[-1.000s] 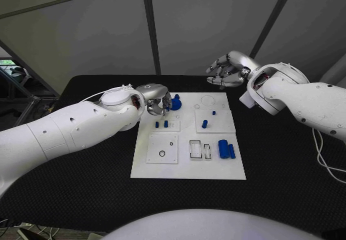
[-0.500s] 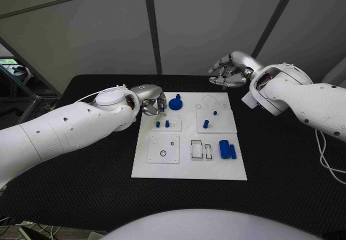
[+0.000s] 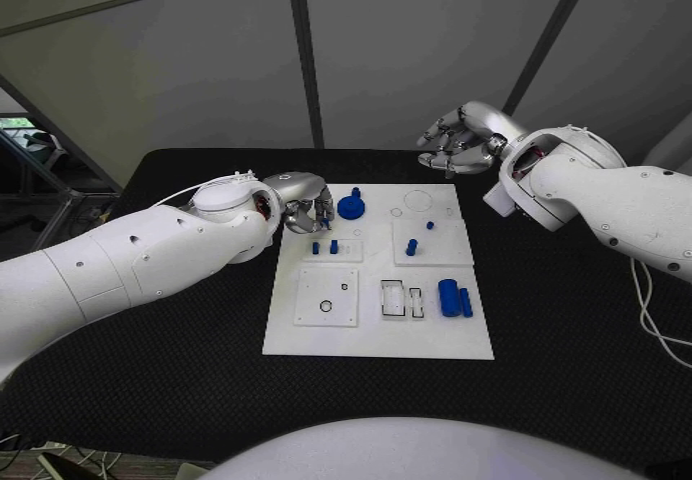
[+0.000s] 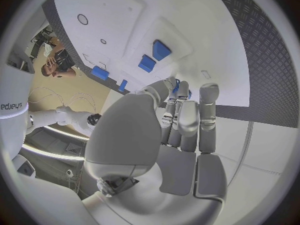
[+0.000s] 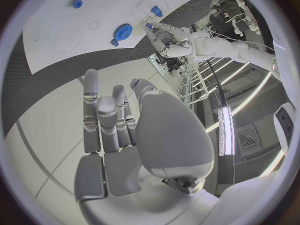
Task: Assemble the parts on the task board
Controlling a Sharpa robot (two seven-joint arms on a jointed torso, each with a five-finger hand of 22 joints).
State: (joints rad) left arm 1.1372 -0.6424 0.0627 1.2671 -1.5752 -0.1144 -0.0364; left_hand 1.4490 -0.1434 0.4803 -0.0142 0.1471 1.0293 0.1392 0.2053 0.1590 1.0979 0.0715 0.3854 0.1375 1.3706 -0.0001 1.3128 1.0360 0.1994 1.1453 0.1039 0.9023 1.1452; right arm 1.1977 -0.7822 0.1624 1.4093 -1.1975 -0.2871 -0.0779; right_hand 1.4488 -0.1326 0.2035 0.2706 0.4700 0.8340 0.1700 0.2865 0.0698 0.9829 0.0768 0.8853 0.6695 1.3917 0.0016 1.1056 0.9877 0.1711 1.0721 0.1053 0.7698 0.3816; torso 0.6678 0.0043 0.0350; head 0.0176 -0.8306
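Observation:
The white task board (image 3: 378, 330) lies mid-table. A blue gear (image 3: 352, 208) with a knob stands at its far left corner. My left hand (image 3: 306, 207) is just left of the gear, its fingers held together with the tips at a small blue peg, short of the gear. Blue shows between those fingertips (image 4: 178, 92) in the left wrist view, and contact is unclear. Small blue pegs (image 3: 325, 247) stand in a near plate, another peg (image 3: 411, 247) sits to their right, and two blue cylinders (image 3: 454, 299) lie at the board's right edge. My right hand (image 3: 462, 138) hangs beyond the board's far edge, curled and holding nothing.
The black table (image 3: 173, 380) surrounds the board on all sides. A plate with small holes (image 3: 326, 296) and two rectangular slots (image 3: 400, 299) sit in the board's near half. In the right wrist view the gear (image 5: 123, 31) and my left hand (image 5: 164, 37) are seen from afar.
My left hand drew back left off the gear, then its fingertips stayed clear of it, at a small blue peg. The gear stayed put. My right hand shifted only slightly.

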